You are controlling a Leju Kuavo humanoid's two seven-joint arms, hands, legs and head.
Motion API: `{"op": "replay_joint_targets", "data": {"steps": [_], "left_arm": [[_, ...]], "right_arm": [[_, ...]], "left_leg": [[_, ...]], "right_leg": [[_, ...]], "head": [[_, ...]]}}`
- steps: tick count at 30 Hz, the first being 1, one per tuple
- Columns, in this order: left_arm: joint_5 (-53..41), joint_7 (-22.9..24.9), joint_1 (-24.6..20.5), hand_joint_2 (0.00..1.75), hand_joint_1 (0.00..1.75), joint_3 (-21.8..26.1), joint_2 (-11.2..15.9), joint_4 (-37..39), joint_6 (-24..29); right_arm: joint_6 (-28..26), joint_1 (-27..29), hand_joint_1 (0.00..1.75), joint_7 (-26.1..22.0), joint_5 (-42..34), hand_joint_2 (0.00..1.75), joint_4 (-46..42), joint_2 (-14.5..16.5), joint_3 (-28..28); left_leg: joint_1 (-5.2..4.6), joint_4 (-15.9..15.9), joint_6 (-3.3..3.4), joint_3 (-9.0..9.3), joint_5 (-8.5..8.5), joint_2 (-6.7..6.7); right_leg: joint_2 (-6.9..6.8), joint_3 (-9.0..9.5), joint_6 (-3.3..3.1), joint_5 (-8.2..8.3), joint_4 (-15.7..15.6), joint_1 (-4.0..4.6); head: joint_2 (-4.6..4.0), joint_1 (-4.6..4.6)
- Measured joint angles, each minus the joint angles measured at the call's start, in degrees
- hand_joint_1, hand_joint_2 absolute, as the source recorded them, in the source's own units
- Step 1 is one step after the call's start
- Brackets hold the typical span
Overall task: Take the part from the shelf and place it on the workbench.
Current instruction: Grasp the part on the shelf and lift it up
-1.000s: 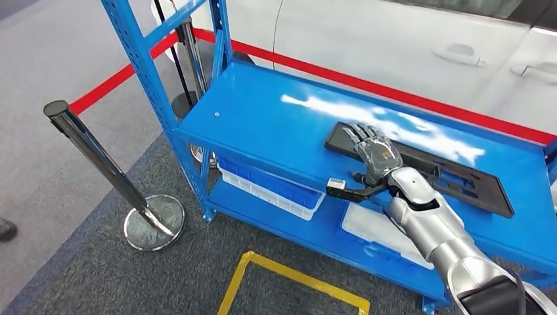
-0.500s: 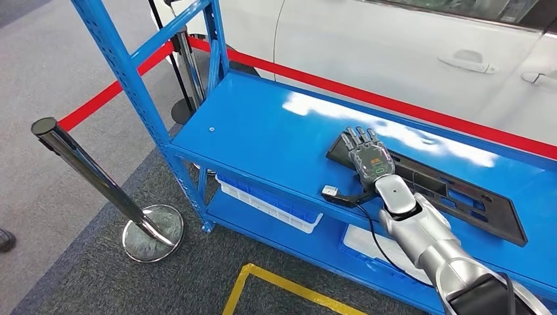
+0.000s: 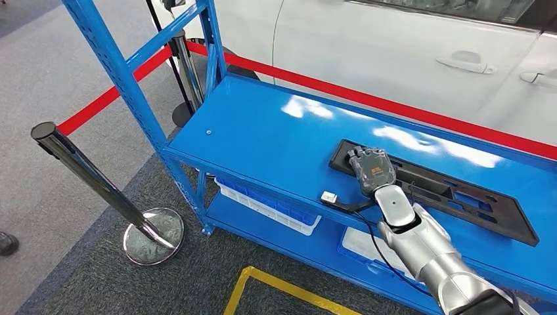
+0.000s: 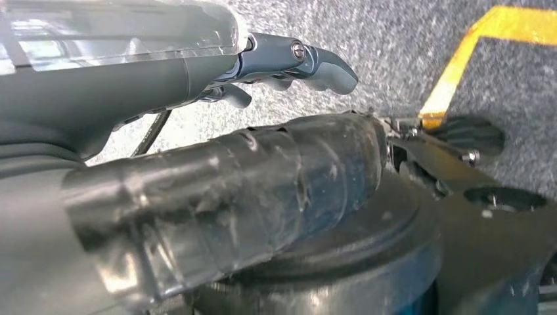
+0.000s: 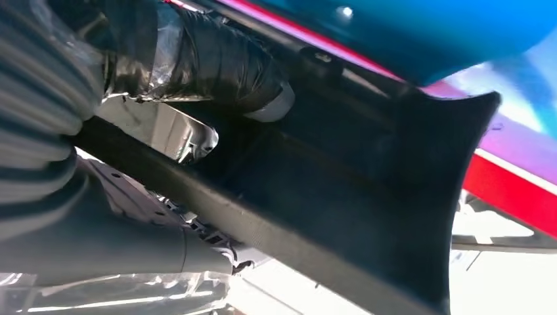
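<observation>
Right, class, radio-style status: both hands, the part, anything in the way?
Right hand gripping black part's left end on blue shelf. Left hand hanging, holding nothing. Part not yet lifted. Shelf upright stands left, away from the part.

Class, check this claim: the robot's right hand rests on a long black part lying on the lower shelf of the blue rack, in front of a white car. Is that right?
Not quite. The head view shows the right hand on the long black part, which lies on the upper shelf of the blue rack, not the lower one. The white car behind it is right.

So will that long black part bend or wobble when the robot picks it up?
The black part looks like thin plastic with cut-outs, so probably light but a bit bendy. The right hand holds one end, so the far end may sag. Flat, so it shouldn't roll.
</observation>
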Motion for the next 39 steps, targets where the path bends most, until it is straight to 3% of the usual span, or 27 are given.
{"op": "replay_joint_targets", "data": {"steps": [2, 6, 10, 16, 22, 30, 39], "left_arm": [[0.43, 0.07, 0.00, 0.00, 0.00, -0.30, -0.01, 0.00, -0.30], [2.38, 0.07, 0.05, 1.75, 0.00, -1.23, 0.01, 0.00, -1.86], [6.39, -0.91, 0.33, 1.75, 0.00, -1.37, 0.89, 0.00, -4.05], [10.63, -1.74, 0.60, 1.75, 0.00, -1.34, 4.64, 0.00, -6.56], [12.01, -1.24, 0.79, 1.75, 0.00, -1.36, 6.23, 0.00, -6.67], [13.42, -0.01, 1.05, 1.75, 0.00, -3.43, 7.54, -0.01, -6.91], [13.60, 0.37, 1.89, 1.75, 0.00, -7.07, 9.07, -0.56, -5.92]], "right_arm": [[0.08, 0.90, 1.75, -0.53, -0.01, 1.75, -1.28, -0.37, -0.89], [0.85, 3.17, 1.75, -3.48, -1.13, 1.75, -4.61, -0.96, -2.98], [2.84, 5.50, 1.75, -5.43, -2.14, 1.75, -9.31, -0.03, -3.85], [4.57, 5.93, 1.75, -2.97, -1.69, 1.75, -12.35, 6.51, -1.21], [4.32, 5.86, 1.75, -3.90, -3.38, 1.75, -12.97, 9.36, 0.58], [1.27, 6.03, 1.75, -7.36, -9.01, 1.75, -21.38, 9.61, 2.41], [-5.40, 8.54, 1.75, -10.74, -7.22, 1.75, -36.34, 5.35, 2.67]], "left_leg": [[0.00, 0.01, -0.05, 0.06, 0.02, 0.00], [0.00, 0.03, -0.07, 0.16, 0.01, 0.04], [0.07, 0.02, -0.11, 0.19, -0.04, 0.26], [0.10, 0.01, -0.32, 0.39, -0.19, 0.79], [0.10, 0.01, -0.48, 0.31, -0.08, 0.53], [0.08, 0.02, -0.48, 0.33, -0.09, 0.56], [-0.18, 0.62, -0.09, 0.09, -0.37, 0.54]], "right_leg": [[0.00, 0.08, 0.00, 0.00, 0.00, -0.02], [0.00, 0.19, 0.01, 0.01, 0.01, -0.07], [0.12, 0.22, 0.01, 0.00, 0.04, -0.10], [0.70, 0.19, -0.02, 0.00, 0.08, 0.01], [0.38, 0.19, -0.05, -0.01, 0.22, 0.03], [0.45, 0.14, -0.06, -0.02, 0.21, -0.06], [0.41, 0.06, 0.15, -0.02, 0.23, -0.24]], "head": [[0.00, 0.00], [0.00, 0.00], [0.00, 0.01], [0.00, 0.01], [0.00, 0.01], [0.00, 0.01], [0.00, 0.00]]}}
